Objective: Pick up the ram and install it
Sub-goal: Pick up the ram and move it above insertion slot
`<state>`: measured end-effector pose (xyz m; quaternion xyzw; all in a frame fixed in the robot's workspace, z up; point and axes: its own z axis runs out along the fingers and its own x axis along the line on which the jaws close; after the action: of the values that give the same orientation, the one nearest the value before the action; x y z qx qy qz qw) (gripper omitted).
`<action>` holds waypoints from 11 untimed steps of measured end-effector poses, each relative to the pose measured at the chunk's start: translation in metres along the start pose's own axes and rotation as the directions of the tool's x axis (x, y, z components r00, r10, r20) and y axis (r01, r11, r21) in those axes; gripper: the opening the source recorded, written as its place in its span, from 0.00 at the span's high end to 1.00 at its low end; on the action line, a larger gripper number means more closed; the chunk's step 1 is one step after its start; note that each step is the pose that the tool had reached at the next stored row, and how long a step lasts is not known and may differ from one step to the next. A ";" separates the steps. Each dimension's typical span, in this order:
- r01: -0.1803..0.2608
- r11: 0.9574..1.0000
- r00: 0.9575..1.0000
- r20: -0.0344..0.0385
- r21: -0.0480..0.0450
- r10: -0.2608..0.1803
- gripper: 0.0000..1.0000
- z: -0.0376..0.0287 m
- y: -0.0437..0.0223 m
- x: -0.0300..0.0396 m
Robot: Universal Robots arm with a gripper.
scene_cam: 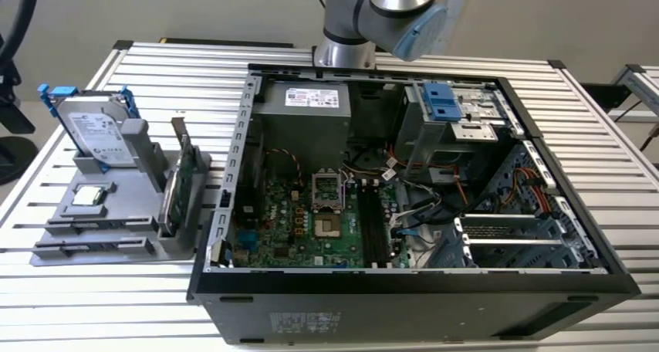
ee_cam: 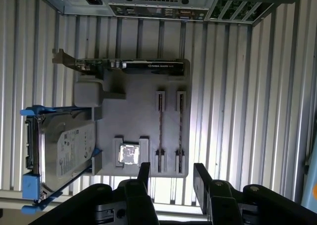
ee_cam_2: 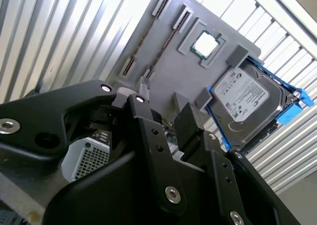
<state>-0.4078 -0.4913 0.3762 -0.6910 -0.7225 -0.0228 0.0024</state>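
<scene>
Gripper: black two-finger gripper (ee_cam: pixel 172 178) has its jaws wide apart and holds nothing, over the edge of the grey plastic holder tray (ee_cam: pixel 138 116) | Ram: slim dark ram stick (ee_cam: pixel 160 128) stands on edge in a tray slot; it seems a second stick (ee_cam: pixel 180 128) stands just beside | Other: silver hard drive with blue rails (ee_cam: pixel 64 150) leans at the tray's side

**Labels in view, none legible**

A white label with dark print covers the top of the silver hard drive with blue rails (ee_cam: pixel 74 148); its lines are too fine to read. A white sticker sits on the grey power supply (scene_cam: pixel 312 97) inside the open black computer case (scene_cam: pixel 412 290). A pale sticker sits on that case's outer wall. Neither is legible. Pale lettering along the edge of the dark card with a metal bracket (ee_cam: pixel 143 65) cannot be read. The slim dark ram sticks (ee_cam: pixel 160 128), seen edge-on, show no readable print.
</scene>
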 end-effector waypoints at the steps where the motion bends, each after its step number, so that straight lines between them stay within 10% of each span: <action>1: 0.000 1.000 1.000 0.000 0.000 0.000 0.00 0.0001 0.0000 0.0000; 11: 0.002 1.000 1.000 0.000 0.000 -0.002 0.00 0.0021 -0.0001 -0.0001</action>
<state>-0.4078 -0.4913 0.3741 -0.6903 -0.7232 -0.0228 0.0024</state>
